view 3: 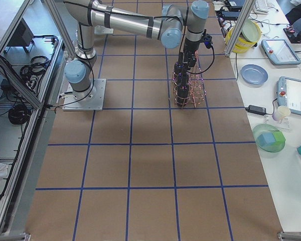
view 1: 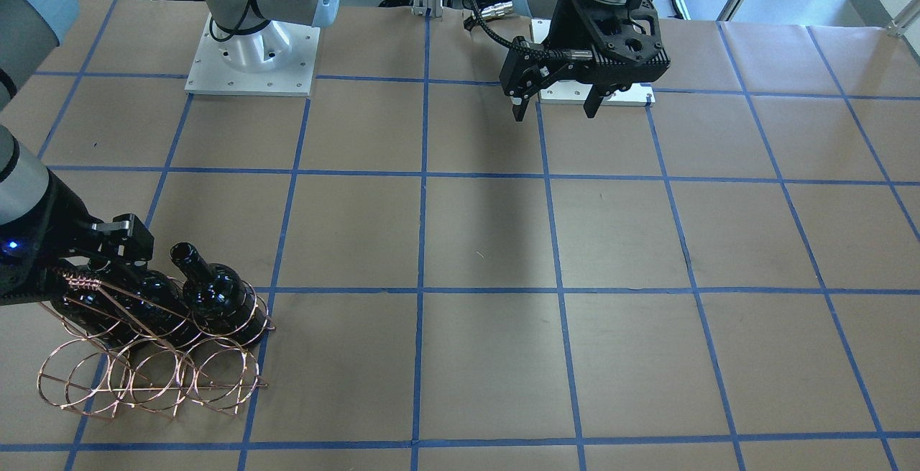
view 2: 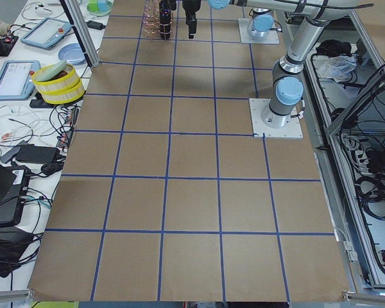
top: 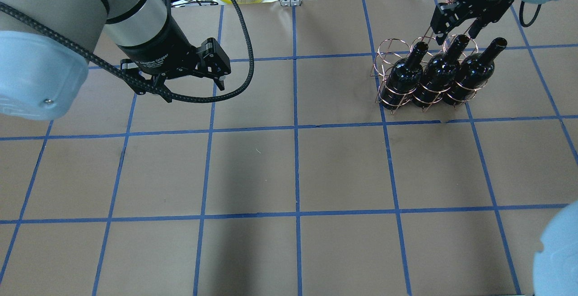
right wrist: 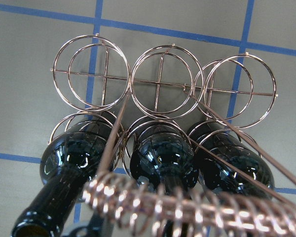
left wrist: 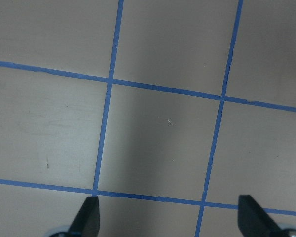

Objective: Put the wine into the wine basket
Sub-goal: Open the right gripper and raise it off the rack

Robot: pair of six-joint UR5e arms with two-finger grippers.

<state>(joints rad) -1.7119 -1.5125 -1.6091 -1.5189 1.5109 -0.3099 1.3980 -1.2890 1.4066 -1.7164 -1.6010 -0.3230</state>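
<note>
I see the wine (top: pixel 437 77), a glossy black glass bottle with no label, standing in the middle ring of the wine basket (right wrist: pixel 160 83), in the row on the robot's side. Its body is a smooth cylinder that rounds in at the shoulders to a narrow neck with an open mouth. Room light shows as small bright streaks on the glass. A second bottle (top: pixel 402 77) and a third bottle (top: pixel 472 72), both of the same look, stand in the rings on either side of it, close against it.

The basket is thin copper-coloured wire bent into linked round rings, two rows of three, with crossed wires under the far row. Straight wire struts rise from it to a handle (right wrist: pixel 187 207) wound in a tight wire coil.

My right gripper (top: pixel 457 29) hangs directly above the basket, just over the neck of the wine and beside the handle. Its fingers look spread apart, one on each side of the neck; I cannot tell whether they touch the glass.

My left gripper (view 1: pixel 555 113) is well apart from the basket, above the table (top: pixel 293 174), its fingers (left wrist: pixel 89 217) wide apart and holding nothing. The table is covered in matte brown paper marked into squares with blue tape.
</note>
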